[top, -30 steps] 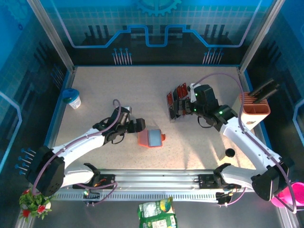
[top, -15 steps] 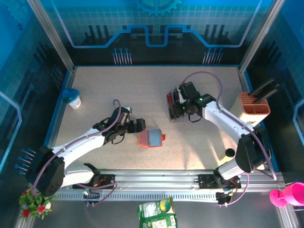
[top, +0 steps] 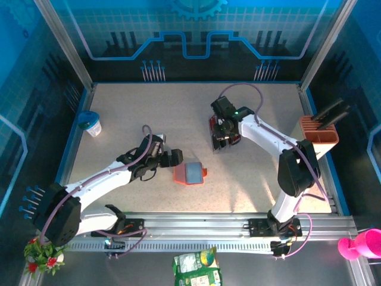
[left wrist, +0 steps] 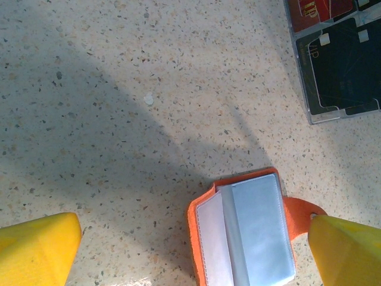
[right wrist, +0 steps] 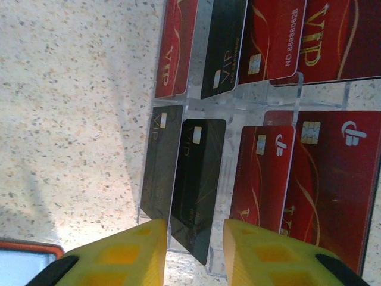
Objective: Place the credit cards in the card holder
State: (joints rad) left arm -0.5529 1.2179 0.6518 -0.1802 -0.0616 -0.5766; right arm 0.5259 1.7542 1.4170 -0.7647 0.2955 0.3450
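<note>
Right claw (right wrist: 196, 250) straddles the lower edge of a black credit card (right wrist: 199, 179) with its jaws narrowed; whether it clamps the card cannot be told. This card and the other credit cards (right wrist: 268, 42), red and black, stand in the slots of a clear tiered rack (right wrist: 208, 102) on the table (right wrist: 71, 89). Left claw (top: 174, 158) is fully released above the card holder (left wrist: 250, 232), which lies spread open, grey-blue inside, near the rack but apart from it.

Five red thin rectangular plastic cards (right wrist: 262, 173) and three black cards (right wrist: 199, 179) of the same shape stand in one clear acrylic rack (right wrist: 205, 104), alongside one orange-red wallet-like card holder (top: 189, 173), one white cup with a blue lid (top: 90, 123) and one salmon box (top: 318, 132).
</note>
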